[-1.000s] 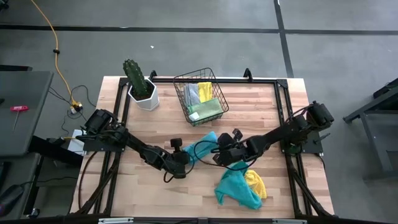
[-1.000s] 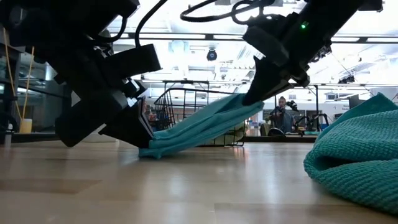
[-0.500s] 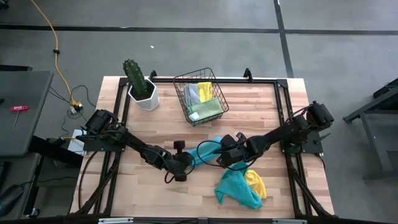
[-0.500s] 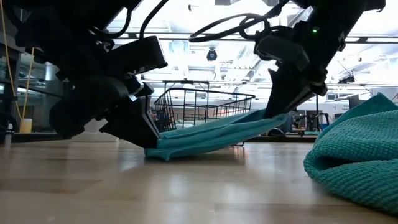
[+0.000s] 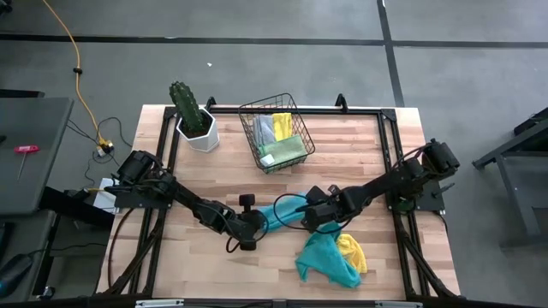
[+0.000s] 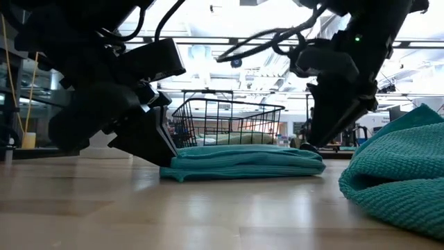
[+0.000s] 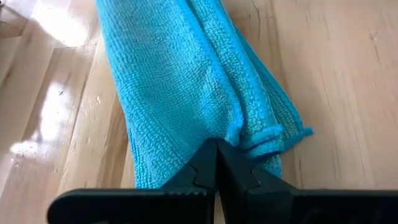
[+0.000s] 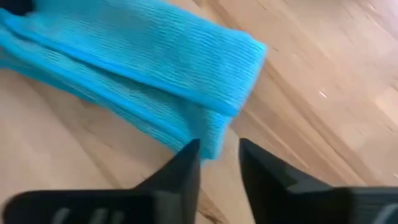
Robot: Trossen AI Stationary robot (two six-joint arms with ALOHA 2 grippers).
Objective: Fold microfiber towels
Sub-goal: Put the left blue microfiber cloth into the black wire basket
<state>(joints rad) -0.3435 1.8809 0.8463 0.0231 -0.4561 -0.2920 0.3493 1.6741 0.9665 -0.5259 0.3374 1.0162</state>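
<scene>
A bright blue microfiber towel (image 6: 243, 161), folded into a long strip, lies flat on the wooden table between my two grippers. My left gripper (image 7: 216, 146) is shut on its left end, low at the table. My right gripper (image 8: 219, 149) stands open at the strip's right end (image 8: 233, 93), its fingers pointing steeply down. From above, the strip (image 5: 278, 214) runs from my left gripper (image 5: 249, 224) to my right gripper (image 5: 310, 216). A teal towel (image 5: 324, 259) and a yellow one (image 5: 351, 251) lie bunched near the front edge. My left gripper pinches the strip's left end (image 7: 245, 138) between its two fingers, where several folded layers bunch together. The fingers slant down from the table's left side, along the strip. The towel rests flat on the table. Whether my right gripper touches the towel's other end, I cannot tell.
A black wire basket (image 5: 276, 133) with yellow, grey and green towels stands at the far middle. A potted cactus (image 5: 193, 115) stands left of it. Bare wood lies on the near left and far right of the table.
My right gripper has sunk toward the table and tipped steeper, then opened and let go of the towel's right end. The blue towel, which slanted up taut from my left gripper, now lies flat along the table. Its left end has stayed in place.
</scene>
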